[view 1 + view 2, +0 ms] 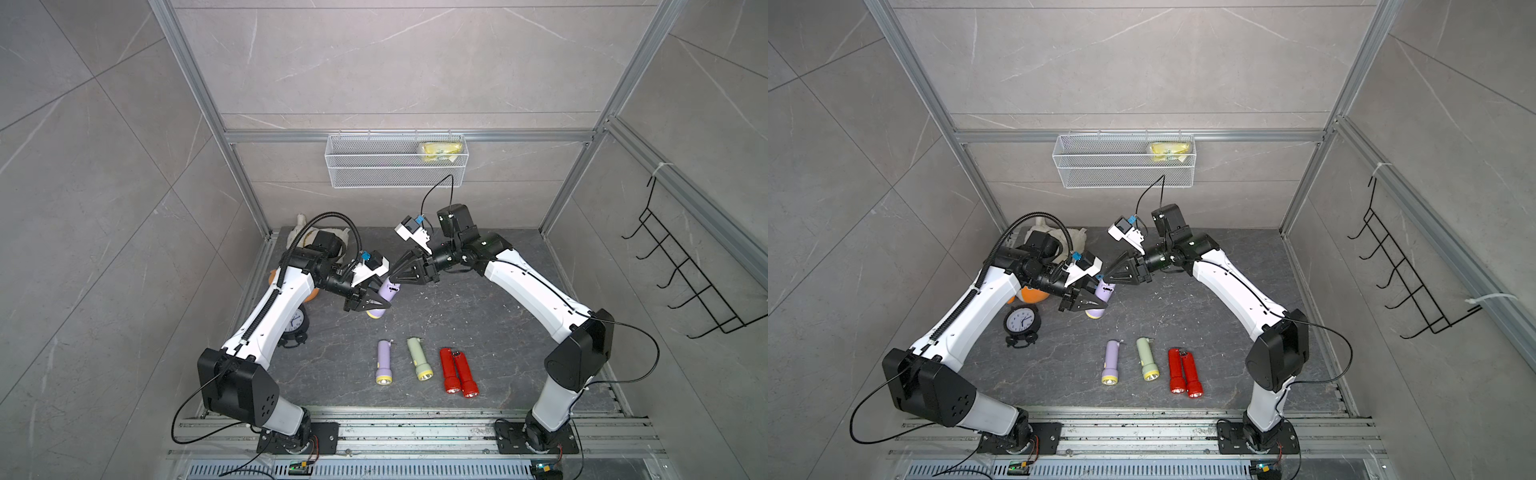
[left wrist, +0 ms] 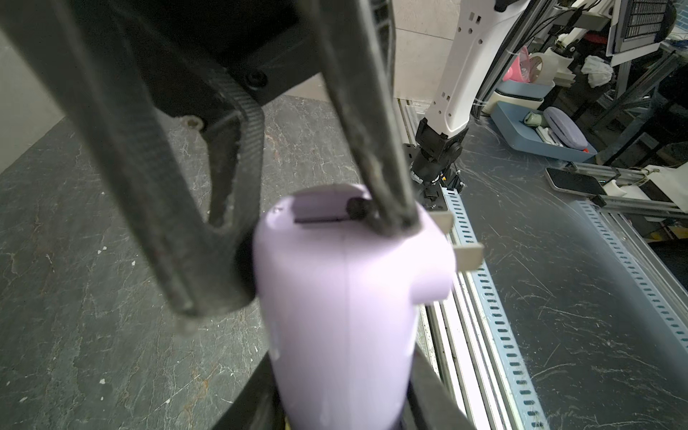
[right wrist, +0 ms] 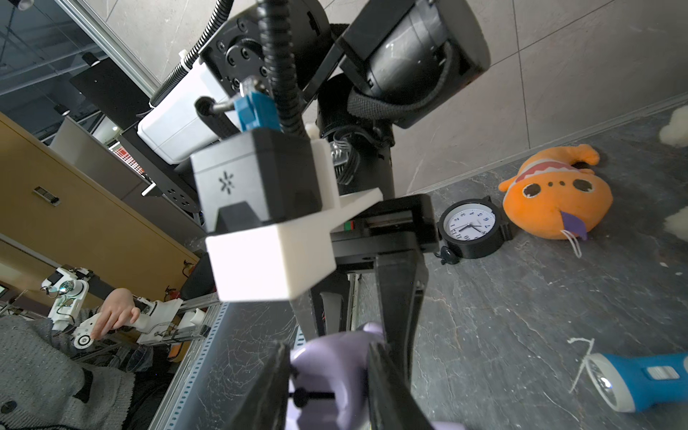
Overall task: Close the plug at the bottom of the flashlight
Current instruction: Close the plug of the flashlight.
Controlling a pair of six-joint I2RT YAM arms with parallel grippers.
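Left wrist view: left hand (image 2: 342, 404) clamps lilac flashlight (image 2: 346, 298), plug end (image 2: 335, 208) tilted upward, straddled by half-open right hand (image 2: 288, 268).

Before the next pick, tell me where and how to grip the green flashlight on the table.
The green flashlight is probably best gripped across its mid-barrel, coming down from above: it lies flat with open gaps either side, and the barrel is slimmer than the flared head.

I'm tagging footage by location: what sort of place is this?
Likely a robotics lab cell: two arms bolted to rails, an aluminium frame, flashlights laid in a row.
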